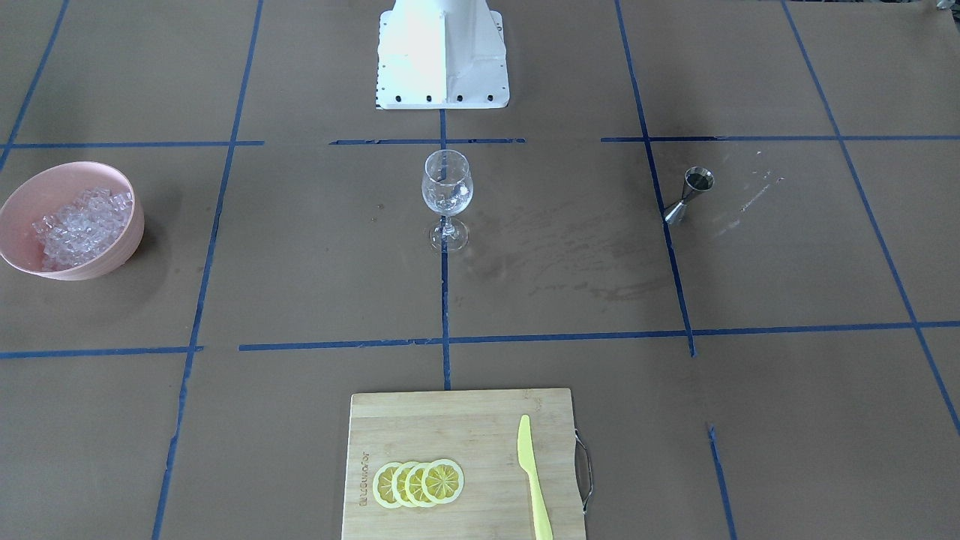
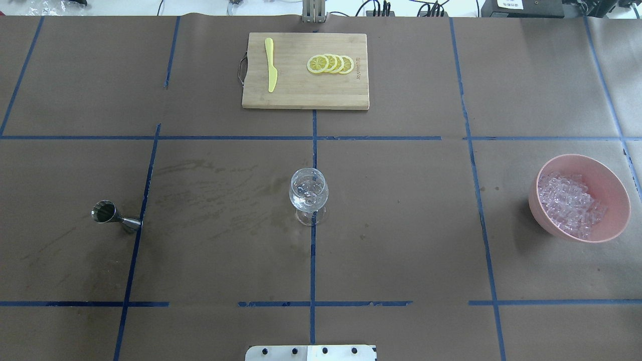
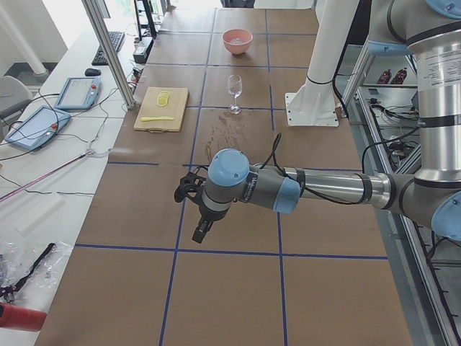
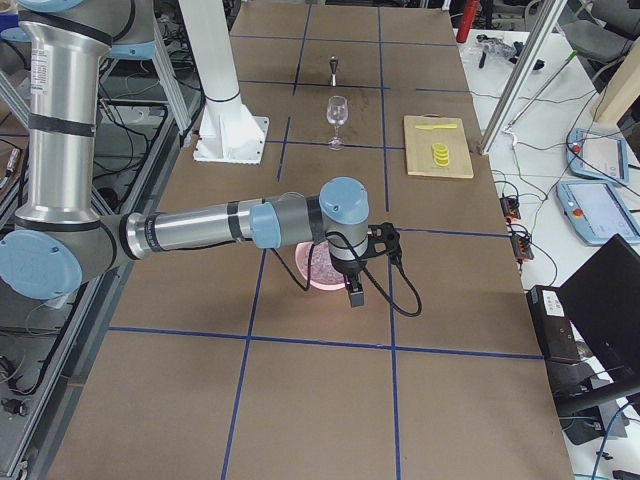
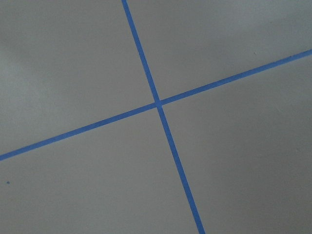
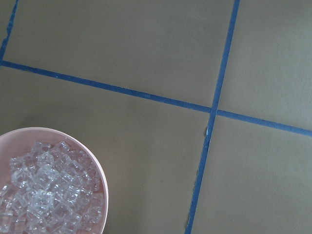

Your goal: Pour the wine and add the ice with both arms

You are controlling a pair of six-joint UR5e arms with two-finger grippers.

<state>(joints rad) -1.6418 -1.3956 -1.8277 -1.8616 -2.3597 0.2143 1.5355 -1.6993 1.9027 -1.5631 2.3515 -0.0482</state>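
Note:
A clear stemmed wine glass [image 1: 447,196] stands upright at the table's middle [image 2: 308,195]. A steel jigger [image 1: 688,195] stands on my left side [image 2: 114,215]; its cup looks dark inside, and I cannot make out the wine. A pink bowl [image 1: 112,259] holds the ice [image 1: 79,225] on my right side [image 2: 569,203]. My left gripper [image 3: 199,231] hangs above bare table, seen only from the side. My right gripper [image 4: 355,293] hangs just beside the bowl [image 4: 318,270]; the right wrist view shows the ice [image 6: 44,190] at lower left. I cannot tell whether either gripper is open.
A wooden cutting board [image 2: 301,98] at the far edge carries several lemon slices [image 2: 331,64] and a yellow knife [image 2: 271,65]. The white base block [image 1: 442,60] stands on my side. Blue tape lines cross the brown paper; faint stains [image 2: 210,190] lie left of the glass.

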